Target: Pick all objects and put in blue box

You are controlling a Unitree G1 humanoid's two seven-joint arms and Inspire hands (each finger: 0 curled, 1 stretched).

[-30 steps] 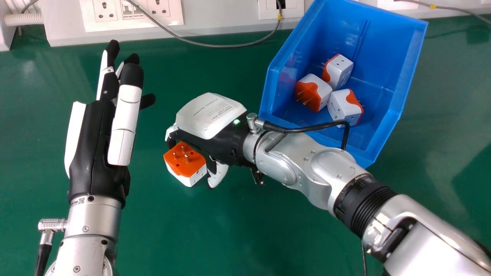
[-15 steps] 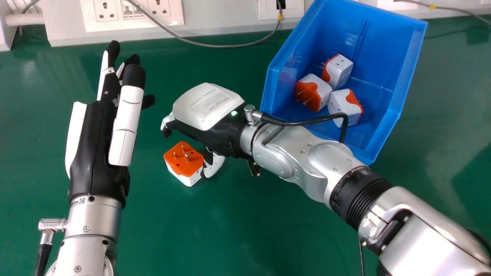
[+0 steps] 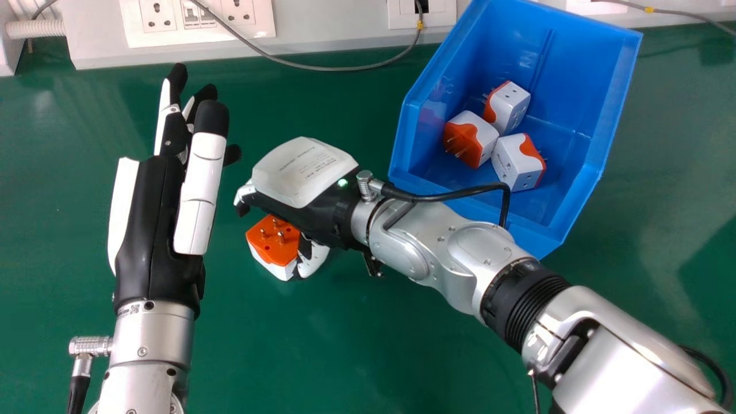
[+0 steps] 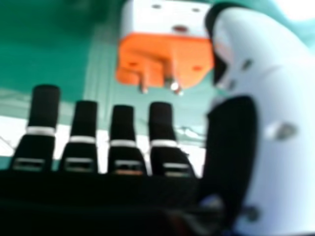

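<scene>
In the head view, holds the right hand beside and partly over an orange-and-white adapter on the green table, holds the left hand with straight fingers at the view's left, and shows three more adapters inside the blue box. In the right hand view, shows straight fingers slightly apart, clamped on nothing, with the thumb at the adapter's side and the prongs facing the fingertips.

Wall sockets and grey cable behind the green table.
</scene>
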